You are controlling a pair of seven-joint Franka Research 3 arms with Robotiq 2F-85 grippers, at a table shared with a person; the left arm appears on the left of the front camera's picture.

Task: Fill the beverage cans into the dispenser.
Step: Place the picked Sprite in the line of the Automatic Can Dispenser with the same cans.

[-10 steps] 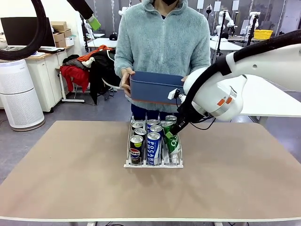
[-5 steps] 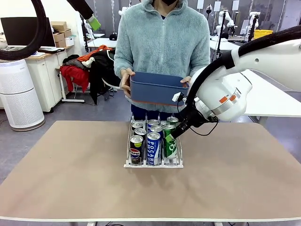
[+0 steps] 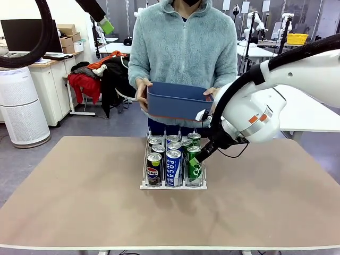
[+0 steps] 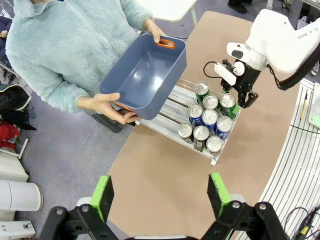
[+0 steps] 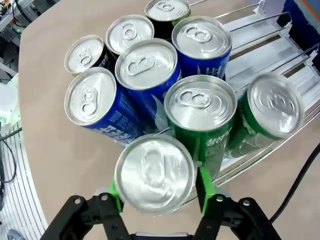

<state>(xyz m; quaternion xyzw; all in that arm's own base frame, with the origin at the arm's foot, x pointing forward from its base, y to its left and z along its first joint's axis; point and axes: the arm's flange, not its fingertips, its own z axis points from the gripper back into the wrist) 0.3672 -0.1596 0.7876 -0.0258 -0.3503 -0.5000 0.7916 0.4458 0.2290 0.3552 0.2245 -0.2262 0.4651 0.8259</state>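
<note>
Straddling the front green can in the rack on the counter, our right jaws stand released beside its wall. Eight more cans crowd beyond. Our left jaws hang wide apart, high above.

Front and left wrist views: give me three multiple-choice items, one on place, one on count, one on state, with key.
1. Where is the blue bin? A on the table; B in the person's hands; C on the floor.
2. How many cans stand in the dispenser? A six; B nine; C twelve.
3. The left end effector is: A open and empty; B shut on a can; C shut on a cable.
Key: B, a hand at each end; B, three lanes of three; A, fingers spread with nothing between.
</note>
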